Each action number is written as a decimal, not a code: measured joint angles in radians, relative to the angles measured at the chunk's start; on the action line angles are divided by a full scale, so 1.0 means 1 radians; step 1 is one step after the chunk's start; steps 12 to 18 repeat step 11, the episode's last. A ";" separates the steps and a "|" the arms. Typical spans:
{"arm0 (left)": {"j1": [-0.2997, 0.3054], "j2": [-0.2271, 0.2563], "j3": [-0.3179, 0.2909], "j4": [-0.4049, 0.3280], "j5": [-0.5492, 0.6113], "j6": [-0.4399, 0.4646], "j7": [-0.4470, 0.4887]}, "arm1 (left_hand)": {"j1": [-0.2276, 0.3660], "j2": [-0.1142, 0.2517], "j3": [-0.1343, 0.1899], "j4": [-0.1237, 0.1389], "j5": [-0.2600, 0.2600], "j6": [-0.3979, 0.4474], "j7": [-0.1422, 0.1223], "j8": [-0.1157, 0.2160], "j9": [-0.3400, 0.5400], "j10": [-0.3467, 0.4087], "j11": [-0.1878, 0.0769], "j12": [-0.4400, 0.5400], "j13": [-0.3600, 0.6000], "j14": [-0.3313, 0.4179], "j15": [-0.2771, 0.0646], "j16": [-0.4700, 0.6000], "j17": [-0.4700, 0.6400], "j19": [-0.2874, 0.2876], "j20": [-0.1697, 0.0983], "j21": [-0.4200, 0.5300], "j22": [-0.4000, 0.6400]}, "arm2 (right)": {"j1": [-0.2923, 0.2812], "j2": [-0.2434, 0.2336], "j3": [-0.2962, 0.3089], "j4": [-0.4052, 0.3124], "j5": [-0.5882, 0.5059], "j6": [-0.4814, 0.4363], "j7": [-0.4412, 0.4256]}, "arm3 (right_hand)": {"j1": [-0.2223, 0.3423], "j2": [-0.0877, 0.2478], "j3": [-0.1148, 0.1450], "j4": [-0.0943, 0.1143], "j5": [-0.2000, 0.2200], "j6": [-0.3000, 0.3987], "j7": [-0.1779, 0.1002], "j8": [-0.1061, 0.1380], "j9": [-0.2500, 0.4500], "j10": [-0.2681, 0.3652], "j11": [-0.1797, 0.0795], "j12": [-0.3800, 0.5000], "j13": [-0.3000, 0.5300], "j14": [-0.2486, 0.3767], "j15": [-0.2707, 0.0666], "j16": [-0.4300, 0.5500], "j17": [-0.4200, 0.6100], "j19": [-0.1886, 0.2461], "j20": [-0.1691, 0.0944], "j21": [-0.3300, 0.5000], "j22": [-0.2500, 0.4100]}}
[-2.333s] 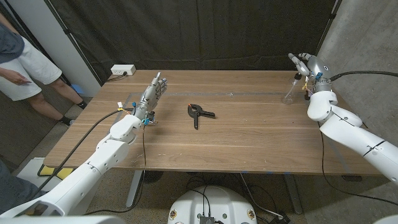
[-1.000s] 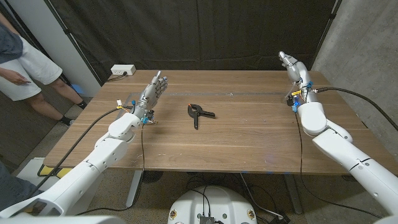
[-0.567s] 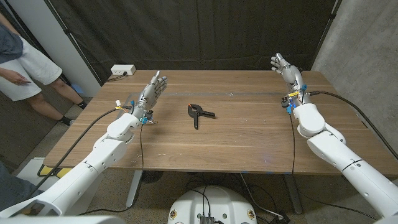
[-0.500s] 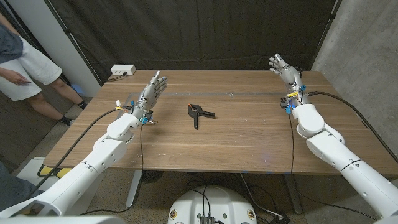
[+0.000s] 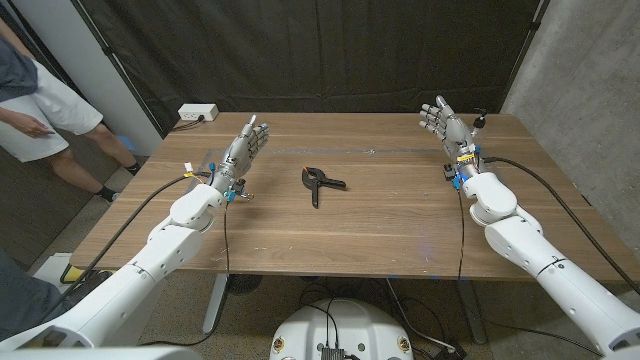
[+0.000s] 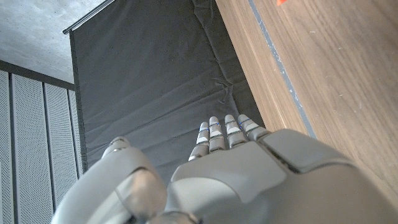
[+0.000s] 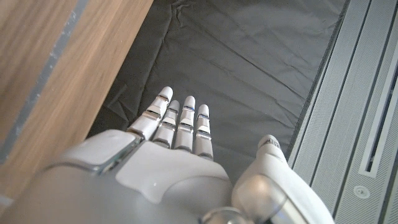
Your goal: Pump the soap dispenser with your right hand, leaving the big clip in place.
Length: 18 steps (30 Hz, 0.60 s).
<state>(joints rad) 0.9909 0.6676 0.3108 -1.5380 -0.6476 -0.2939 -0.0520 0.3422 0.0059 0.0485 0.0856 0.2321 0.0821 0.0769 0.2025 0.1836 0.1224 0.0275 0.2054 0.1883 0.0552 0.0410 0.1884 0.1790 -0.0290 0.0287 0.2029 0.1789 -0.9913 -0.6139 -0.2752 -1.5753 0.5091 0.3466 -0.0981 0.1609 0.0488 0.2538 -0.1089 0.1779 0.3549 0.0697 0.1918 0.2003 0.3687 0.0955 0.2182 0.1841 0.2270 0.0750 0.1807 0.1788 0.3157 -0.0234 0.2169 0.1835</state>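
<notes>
Though partly hidden, soap dispenser [image 5: 479, 122] behind right hand [image 5: 441, 122].

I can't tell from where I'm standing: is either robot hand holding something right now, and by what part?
Nothing is held. The right hand is raised with fingers spread and empty; the left hand is open too. The big clip lies untouched on the table.

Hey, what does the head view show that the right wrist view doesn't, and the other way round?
Head view: the big clip lying mid-table, the left robot hand with fingers apart, a white power strip at the table's far edge, and a person standing off to the side. Right wrist view: grey ribbed panels beside the curtain. Both: the right robot hand, fingers spread and holding nothing, the wooden table and the black curtain.
</notes>
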 measured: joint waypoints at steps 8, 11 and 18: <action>0.003 0.006 0.000 -0.009 0.001 0.013 0.003 | 0.000 0.000 -0.004 -0.004 0.000 0.000 0.000 -0.008 0.000 -0.002 0.001 -0.005 0.000 -0.006 0.006 0.000 0.000 0.000 0.000 0.000 0.000 | 0.010 0.017 -0.007 0.036 0.065 0.012 0.053 | 0.000 0.000 -0.003 -0.003 0.000 -0.005 0.005 0.000 0.000 0.001 0.008 0.000 0.000 0.000 0.000 0.000 0.005 0.000 0.000 0.000 0.000; 0.007 0.008 0.000 -0.014 0.001 0.019 0.007 | 0.000 0.000 -0.004 -0.004 0.000 0.000 0.000 -0.008 0.000 -0.002 0.001 -0.004 0.000 -0.006 0.006 0.000 0.000 0.000 0.000 0.000 0.000 | 0.014 0.019 -0.012 0.043 0.075 0.012 0.059 | 0.000 0.000 -0.003 -0.003 0.000 -0.005 0.005 0.000 0.000 0.001 0.008 0.000 0.000 0.004 0.004 0.000 0.005 0.000 0.000 0.000 0.000; 0.007 0.008 0.000 -0.014 0.001 0.019 0.007 | 0.000 0.000 -0.004 -0.004 0.000 0.000 0.000 -0.008 0.000 -0.002 0.001 -0.004 0.000 -0.006 0.006 0.000 0.000 0.000 0.000 0.000 0.000 | 0.014 0.019 -0.012 0.043 0.075 0.012 0.059 | 0.000 0.000 -0.003 -0.003 0.000 -0.005 0.005 0.000 0.000 0.001 0.008 0.000 0.000 0.004 0.004 0.000 0.005 0.000 0.000 0.000 0.000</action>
